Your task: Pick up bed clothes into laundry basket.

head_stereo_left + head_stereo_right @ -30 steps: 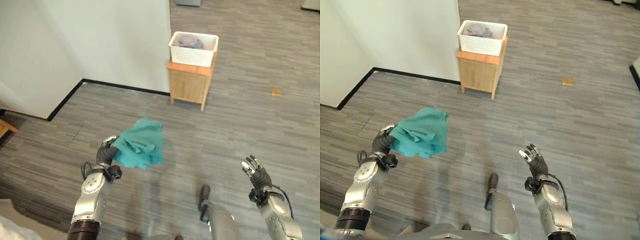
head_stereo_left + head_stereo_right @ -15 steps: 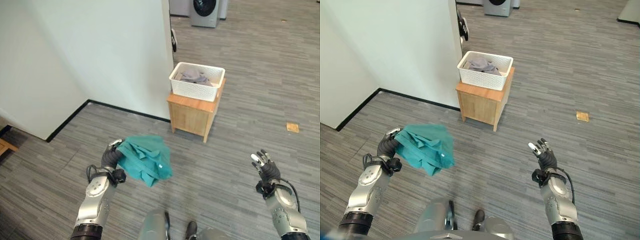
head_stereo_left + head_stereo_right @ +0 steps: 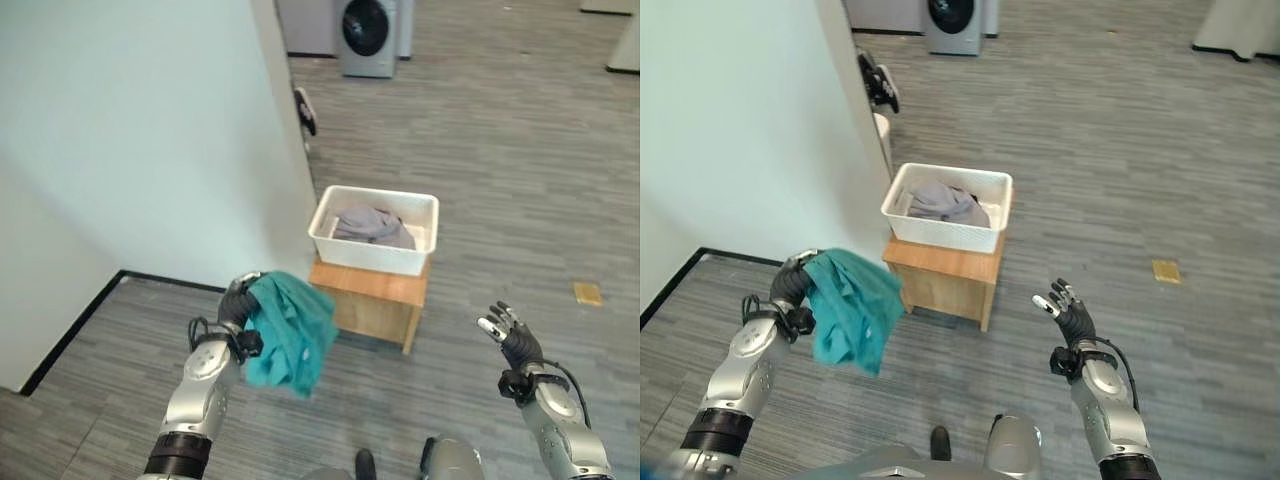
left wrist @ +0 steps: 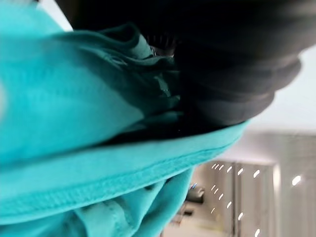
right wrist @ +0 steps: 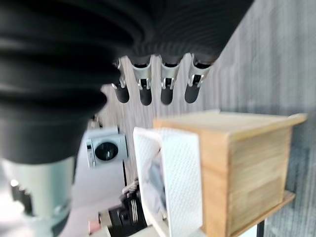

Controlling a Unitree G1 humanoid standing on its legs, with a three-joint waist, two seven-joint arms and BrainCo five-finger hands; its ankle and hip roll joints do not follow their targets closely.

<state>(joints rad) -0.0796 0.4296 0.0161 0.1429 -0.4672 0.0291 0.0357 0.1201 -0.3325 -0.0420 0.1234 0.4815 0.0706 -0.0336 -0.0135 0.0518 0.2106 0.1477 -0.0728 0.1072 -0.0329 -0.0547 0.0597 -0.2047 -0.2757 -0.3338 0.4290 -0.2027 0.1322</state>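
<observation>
Left hand (image 3: 238, 300): fingers curled round a bunched teal garment (image 3: 288, 332), held in the air at about 8 o'clock from the basket.
Teal garment: hangs from that hand, clear of the floor (image 3: 520, 130) — not in the basket.
Laundry basket (image 3: 372, 230): white, on a small wooden stand (image 3: 372, 298) beside the wall (image 3: 130, 130); grey clothes (image 3: 372, 224) inside.
Right hand (image 3: 511, 334): at 4 o'clock from the basket — fingers spread, holding nothing.
Washing machine (image 3: 366, 34): at 12 o'clock, well apart.

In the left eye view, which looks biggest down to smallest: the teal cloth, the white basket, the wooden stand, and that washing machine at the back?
1. White basket and teal cloth: look about alike, and the cloth hangs nearer the camera, so unsure.
2. Wooden stand, partly hidden.
3. Washing machine, smallest, but farthest away.
</observation>
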